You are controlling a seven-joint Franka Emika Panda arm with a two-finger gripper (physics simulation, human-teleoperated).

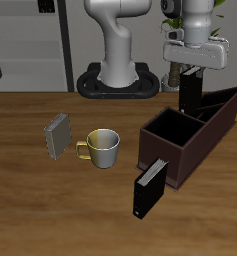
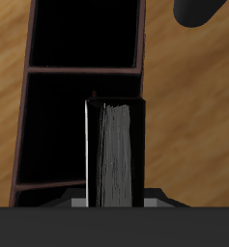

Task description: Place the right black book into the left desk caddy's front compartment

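Note:
My gripper (image 1: pixel 191 72) is shut on a black book (image 1: pixel 190 92) and holds it upright in the air, just above the left desk caddy (image 1: pixel 222 122). The caddy is a long dark maroon box lying slantwise, with dividers between its sections. In the exterior view the book hangs over the section farther back, where the walls slope higher. In the wrist view the black book (image 2: pixel 114 150) sits between my fingers (image 2: pixel 155 201), pages toward the camera, with a dark caddy section (image 2: pixel 53 125) below it. A second black book (image 1: pixel 148 190) stands on the table against the caddy's near end.
A yellowish mug (image 1: pixel 103 148) stands beside the caddy's near end. A grey book (image 1: pixel 58 136) stands past the mug, farther from the caddy. The robot's base (image 1: pixel 118 82) is at the table's back.

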